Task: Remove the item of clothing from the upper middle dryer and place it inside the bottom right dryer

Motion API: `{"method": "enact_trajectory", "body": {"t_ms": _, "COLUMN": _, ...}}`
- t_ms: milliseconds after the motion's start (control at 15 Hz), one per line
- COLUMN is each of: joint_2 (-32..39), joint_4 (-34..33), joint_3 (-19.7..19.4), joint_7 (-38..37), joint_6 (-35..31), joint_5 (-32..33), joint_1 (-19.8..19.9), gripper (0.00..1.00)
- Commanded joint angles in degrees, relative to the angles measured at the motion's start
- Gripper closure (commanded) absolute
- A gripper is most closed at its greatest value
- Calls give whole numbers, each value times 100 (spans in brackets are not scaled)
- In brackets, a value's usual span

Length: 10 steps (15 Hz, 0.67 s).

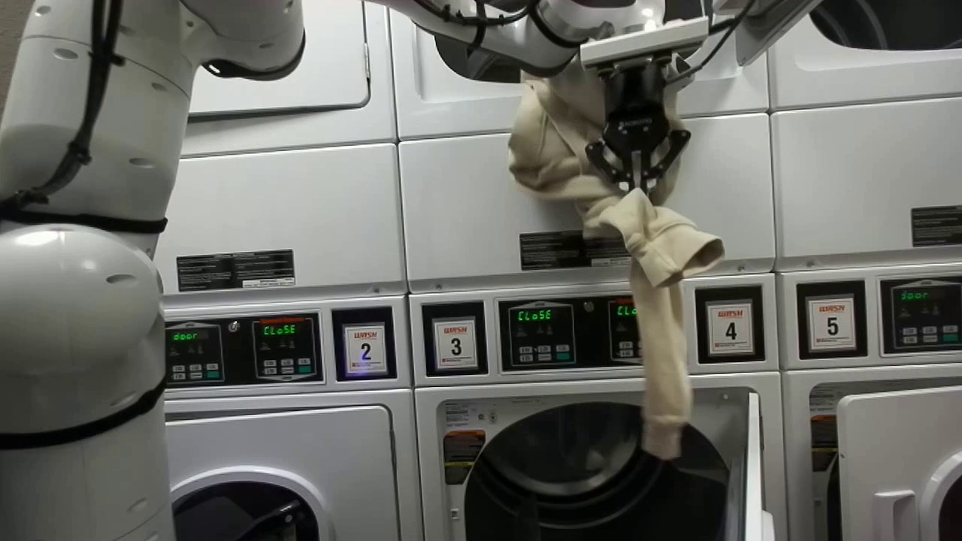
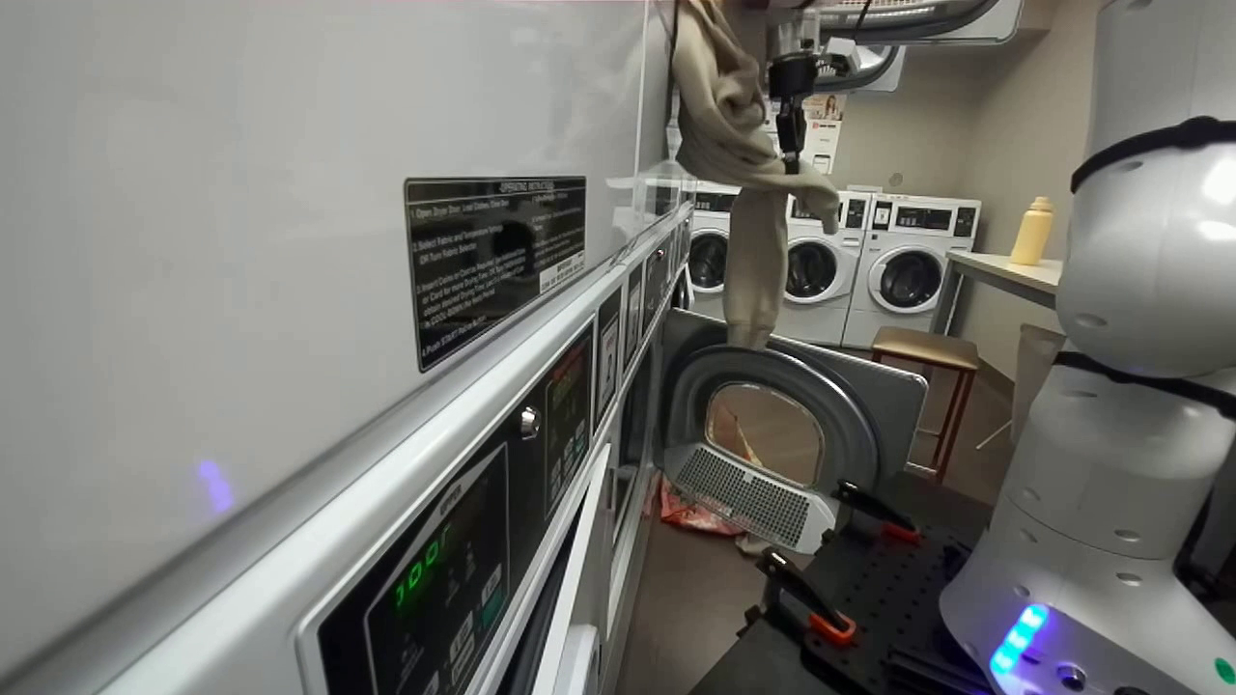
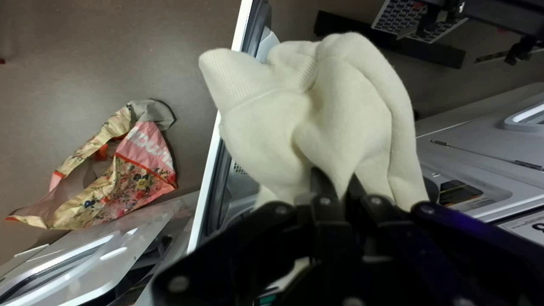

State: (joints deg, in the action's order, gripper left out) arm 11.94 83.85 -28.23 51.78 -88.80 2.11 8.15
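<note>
Pincer (image 1: pixel 639 185) pinches the garment (image 1: pixel 642 228), apparently mid-carry, and next likely must guide it into the bottom right dryer (image 1: pixel 878 454).

Cream garment (image 3: pixel 331 119); black gripper (image 1: pixel 637 188); white dryers (image 1: pixel 466 203); pink-and-cream floral bag (image 3: pixel 134 178).

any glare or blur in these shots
In the wrist view, the hand is dark and looks out of focus; in an exterior view, the hanging cuff of the garment looks blurred and the robot arm catches a bright highlight; in an exterior view, a purple glow marks the white dryer panel.
</note>
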Motion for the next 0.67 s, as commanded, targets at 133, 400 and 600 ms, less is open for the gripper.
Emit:
{"method": "enact_trajectory", "body": {"t_ms": 133, "joint_2": -839, "joint_4": 2054, "joint_3": 741, "joint_7": -103, "joint_6": -1303, "joint_5": 547, "joint_1": 421, "gripper": 94}}
{"method": "enact_trajectory", "body": {"t_ms": 400, "joint_2": -1076, "joint_4": 3169, "joint_3": 1024, "joint_7": -125, "joint_6": -2185, "joint_5": 602, "joint_1": 586, "gripper": 94}}
{"method": "enact_trajectory", "body": {"t_ms": 600, "joint_2": -1101, "joint_4": 3724, "joint_3": 1130, "joint_7": -190, "joint_6": -2882, "joint_5": 604, "joint_1": 595, "gripper": 94}}
